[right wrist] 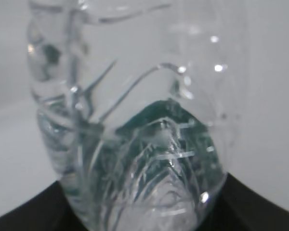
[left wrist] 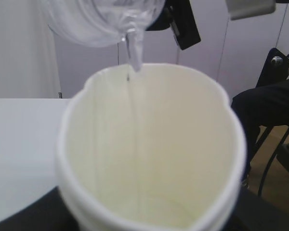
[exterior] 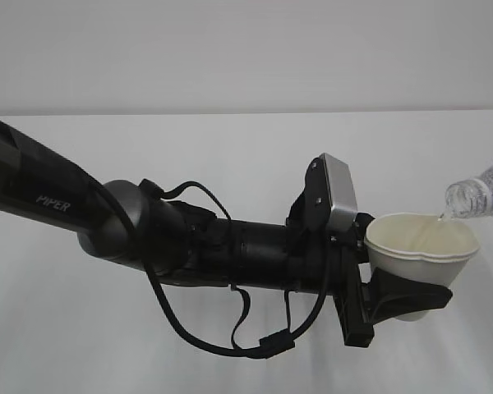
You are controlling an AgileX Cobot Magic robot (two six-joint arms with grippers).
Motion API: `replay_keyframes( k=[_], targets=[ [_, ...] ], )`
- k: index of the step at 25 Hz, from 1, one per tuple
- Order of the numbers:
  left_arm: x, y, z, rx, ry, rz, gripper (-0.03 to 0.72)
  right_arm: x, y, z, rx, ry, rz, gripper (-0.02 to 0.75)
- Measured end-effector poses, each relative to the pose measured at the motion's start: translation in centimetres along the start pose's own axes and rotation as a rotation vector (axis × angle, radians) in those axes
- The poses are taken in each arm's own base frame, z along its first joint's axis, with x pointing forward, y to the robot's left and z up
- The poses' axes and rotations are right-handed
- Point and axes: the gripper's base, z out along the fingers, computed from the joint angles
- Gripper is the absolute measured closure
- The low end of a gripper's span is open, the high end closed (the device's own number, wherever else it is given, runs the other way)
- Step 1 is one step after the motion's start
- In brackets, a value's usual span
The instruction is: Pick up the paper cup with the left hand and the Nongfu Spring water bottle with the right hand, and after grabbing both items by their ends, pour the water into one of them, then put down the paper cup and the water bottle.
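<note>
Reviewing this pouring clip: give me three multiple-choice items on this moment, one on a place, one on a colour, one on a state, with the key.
1. Where is the bottle's mouth?
A. Just above the cup's far rim
B. Below the cup
C. On the table

2. What colour is the cup's inside?
A. Red
B. Cream-white
C. Black

3. What is the water doing?
A. Running in a thin stream into the cup
B. Spilling onto the table
C. Not flowing

Key: 1 A, the Nongfu Spring water bottle tilts over the paper cup, which the left hand holds; 2 B, the left wrist view shows it; 3 A, the water falls inside the rim.
</note>
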Motion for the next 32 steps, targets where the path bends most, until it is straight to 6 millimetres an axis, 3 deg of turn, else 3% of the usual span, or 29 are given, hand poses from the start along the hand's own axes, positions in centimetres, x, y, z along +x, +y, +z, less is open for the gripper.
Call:
replay_keyframes(
  k=[32],
  targets=[
    [0.01,-0.01,0.0,0.001,0.001,0.001,0.287,0.0,-0.05,0.0,0.005,0.0,-0.022,0.318]
  ],
)
